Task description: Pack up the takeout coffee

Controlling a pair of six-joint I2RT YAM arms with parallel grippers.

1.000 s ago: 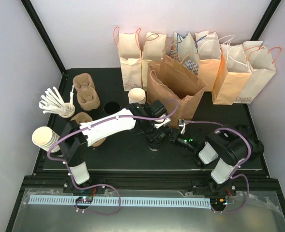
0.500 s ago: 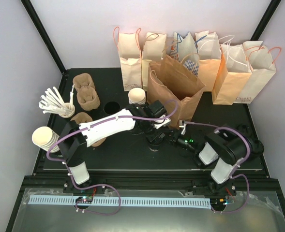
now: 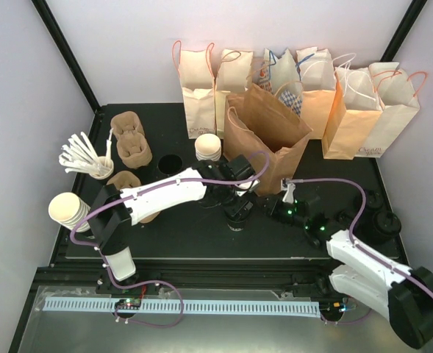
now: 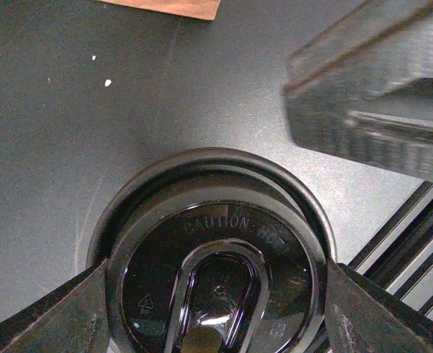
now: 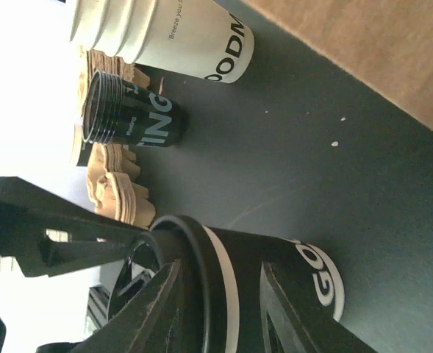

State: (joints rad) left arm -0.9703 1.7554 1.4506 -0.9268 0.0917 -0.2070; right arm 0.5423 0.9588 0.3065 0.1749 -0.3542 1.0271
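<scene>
The takeout coffee, a small cup with a black lid, stands upright on the black mat in front of the open brown bag. My left gripper hangs over it, and in the left wrist view its fingers press both sides of the lid. My right gripper reaches in from the right, open. In the right wrist view its fingers point at the cup's upper part just below the lid. One right finger shows apart from the cup.
Paper bags line the back. A stack of white cups stands behind the coffee, another at the left. A short black stack, cardboard carriers and white stirrers sit on the left.
My right arm has unfolded and stretched out low toward the cup, its gripper now just short of the cup's side. My left gripper stays on the lid.
</scene>
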